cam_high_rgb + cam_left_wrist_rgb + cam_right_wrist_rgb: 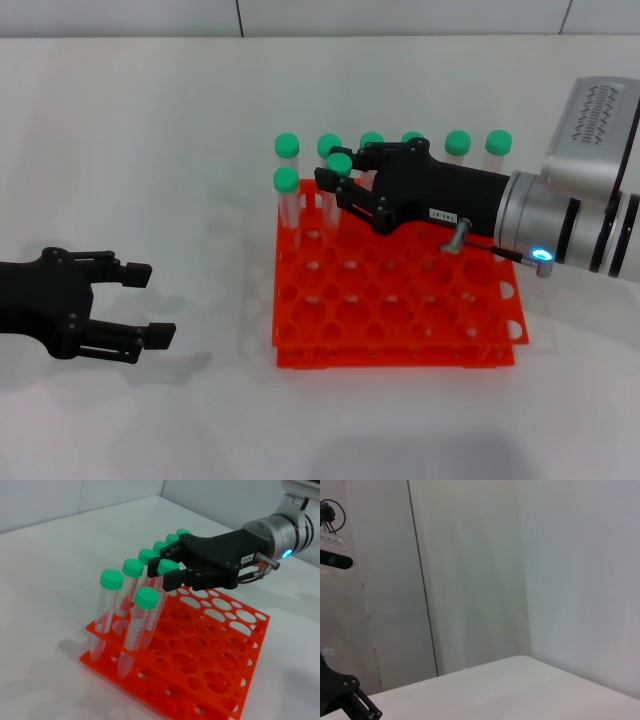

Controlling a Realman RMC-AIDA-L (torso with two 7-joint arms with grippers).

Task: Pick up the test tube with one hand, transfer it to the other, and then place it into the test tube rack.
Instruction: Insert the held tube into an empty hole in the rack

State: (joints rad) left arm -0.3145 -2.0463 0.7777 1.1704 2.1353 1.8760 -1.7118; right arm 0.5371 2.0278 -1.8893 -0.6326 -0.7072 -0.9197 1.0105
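Over the back-left part of the test tube rack (400,300), your right gripper (340,185), the one with the small white label and the blue light on its silver arm, reaches in from the right with its fingers closed around the test tube (338,165). That tube's green cap shows just past the black fingertips, and in the left wrist view its clear body (155,610) runs down toward a hole in the orange-red rack; whether its tip sits in the hole cannot be told. Seven other green-capped tubes (287,146) stand upright in the rack, most along its far row and one (286,181) at the left edge just in front of that row. Your left gripper (140,305) rests low over the white table (150,150), well apart from the rack on its left side, its fingers spread open and holding nothing. Your right wrist camera catches a pale wall and the table's edge.
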